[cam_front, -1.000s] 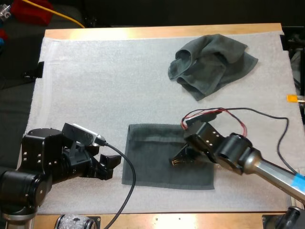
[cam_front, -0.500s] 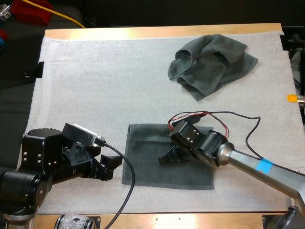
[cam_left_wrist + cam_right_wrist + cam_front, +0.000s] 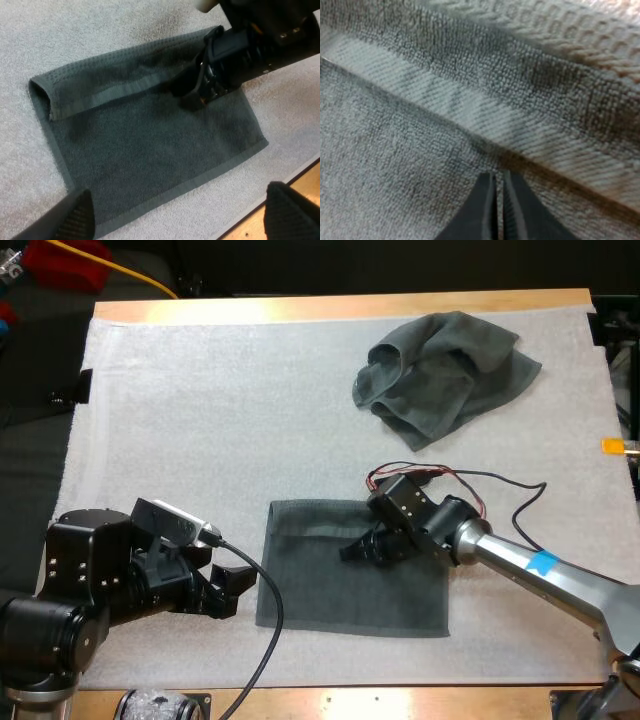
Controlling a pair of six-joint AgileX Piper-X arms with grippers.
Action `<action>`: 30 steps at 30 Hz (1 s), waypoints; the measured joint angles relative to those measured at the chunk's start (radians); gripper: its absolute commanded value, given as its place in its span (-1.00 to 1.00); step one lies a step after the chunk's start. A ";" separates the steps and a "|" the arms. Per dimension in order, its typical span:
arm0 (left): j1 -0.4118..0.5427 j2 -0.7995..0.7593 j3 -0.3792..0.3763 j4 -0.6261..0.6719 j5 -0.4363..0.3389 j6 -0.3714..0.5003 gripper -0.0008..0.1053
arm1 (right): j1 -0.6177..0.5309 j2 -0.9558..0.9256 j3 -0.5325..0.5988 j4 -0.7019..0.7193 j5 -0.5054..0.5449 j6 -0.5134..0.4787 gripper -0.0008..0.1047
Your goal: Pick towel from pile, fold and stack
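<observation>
White-matted worktop (image 3: 200,420): your right jaws, pressed together, sit on the folded towel (image 3: 320,590); the crumpled towel (image 3: 440,375) lies at their 1 o'clock, farther from spread left jaws.

Two towels on the desk (image 3: 300,308): one folded towel (image 3: 330,590) near its front edge, one crumpled towel (image 3: 440,375) toward its far right corner.

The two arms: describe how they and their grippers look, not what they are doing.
The left arm is a bulky black housing with small pale screws and a black cable; the left gripper has two black fingers. The right arm is a silver-grey tube with a blue band, ending in black joints looped by red and black wires; the right gripper is black too.
</observation>
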 measured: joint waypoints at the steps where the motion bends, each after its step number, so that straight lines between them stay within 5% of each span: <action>1: 0.000 0.000 0.000 0.000 0.000 0.000 0.30 | 0.000 0.006 0.000 0.000 -0.003 0.000 -0.96; 30: 0.000 0.000 0.000 0.000 0.001 0.000 0.30 | 0.000 0.080 0.000 -0.130 0.064 0.111 -0.96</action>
